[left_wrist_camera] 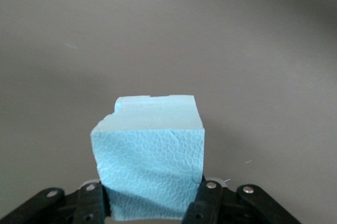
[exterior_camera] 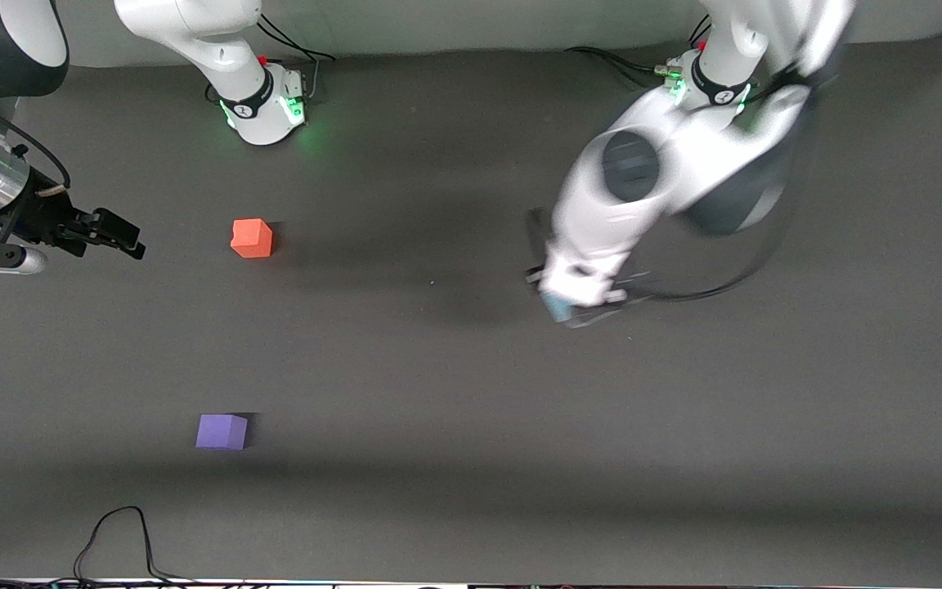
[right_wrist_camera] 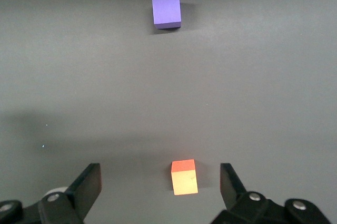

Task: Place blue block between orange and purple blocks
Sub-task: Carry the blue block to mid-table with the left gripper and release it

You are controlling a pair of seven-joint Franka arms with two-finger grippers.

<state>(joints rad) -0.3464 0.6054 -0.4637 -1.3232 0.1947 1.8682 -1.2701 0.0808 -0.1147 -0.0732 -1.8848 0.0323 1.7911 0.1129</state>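
Up in the air, the left gripper hangs over the middle of the dark counter, toward the left arm's end of it, with its fingers clamped on the blue block. In the left wrist view the block sits squarely between both fingers, its textured face toward the camera and one top corner chipped. In the front view only a sliver of it shows under the blurred hand.

The orange block rests on the counter toward the right arm's end, and the purple block lies nearer to the front camera than it, well apart from it.

The right gripper waits at the right arm's end of the counter, its fingers spread wide with nothing between them; its wrist view shows both blocks on the counter below.
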